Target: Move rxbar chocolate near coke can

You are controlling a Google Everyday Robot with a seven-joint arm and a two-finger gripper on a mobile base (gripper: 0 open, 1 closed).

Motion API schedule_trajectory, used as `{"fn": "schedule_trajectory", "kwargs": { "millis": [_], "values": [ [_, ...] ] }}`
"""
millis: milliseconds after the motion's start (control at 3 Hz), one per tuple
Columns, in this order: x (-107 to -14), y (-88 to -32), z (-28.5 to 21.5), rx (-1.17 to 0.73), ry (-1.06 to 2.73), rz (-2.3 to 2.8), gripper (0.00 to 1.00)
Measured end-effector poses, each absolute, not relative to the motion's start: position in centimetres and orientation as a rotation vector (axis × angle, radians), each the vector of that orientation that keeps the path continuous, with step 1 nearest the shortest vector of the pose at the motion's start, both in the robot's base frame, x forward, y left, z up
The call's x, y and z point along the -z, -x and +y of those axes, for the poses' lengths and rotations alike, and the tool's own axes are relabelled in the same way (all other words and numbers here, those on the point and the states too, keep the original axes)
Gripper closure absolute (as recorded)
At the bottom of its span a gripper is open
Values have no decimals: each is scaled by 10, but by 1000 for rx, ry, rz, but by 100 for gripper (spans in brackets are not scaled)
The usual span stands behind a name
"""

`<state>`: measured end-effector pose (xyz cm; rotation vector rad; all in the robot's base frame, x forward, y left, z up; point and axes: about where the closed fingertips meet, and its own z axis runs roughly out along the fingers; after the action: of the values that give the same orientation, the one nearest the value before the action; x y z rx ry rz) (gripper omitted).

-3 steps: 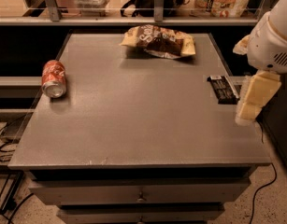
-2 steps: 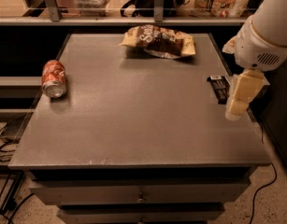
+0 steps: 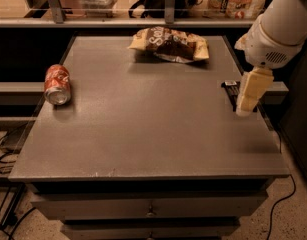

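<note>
- The white arm is swinging in from the desk's right edge. It is carrying the pincer further over the surface than a second ago, and nothing else is shifting.
- The desk is bearing three things, all lying flat.
- The chip bag is lying beyond the pincer and to its left, at the far edge, well apart from it.
- The coke can is lying on its side far to the pincer's left, across nearly the whole desk.
- The rxbar chocolate is lying just beside the pincer on its left, partly hidden behind it. Whether the two are touching, I cannot tell.
- The pincer is hanging low by the bar; whether it is apart or together, I cannot tell.
- By my judgement the reach for the bar is under way and the grasp is not yet made.
- The next move is calling for the pincer to settle astride the thin bar, close to the desk, before the carry leftward to the can.
</note>
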<state>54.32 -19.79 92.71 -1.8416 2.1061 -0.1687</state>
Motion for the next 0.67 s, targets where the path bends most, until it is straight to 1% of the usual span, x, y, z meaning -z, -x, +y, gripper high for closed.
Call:
{"fn": "schedule_trajectory", "kwargs": {
  "millis": [667],
  "values": [
    [-919,-552,-196,158,1834,2126,0]
  ]
}}
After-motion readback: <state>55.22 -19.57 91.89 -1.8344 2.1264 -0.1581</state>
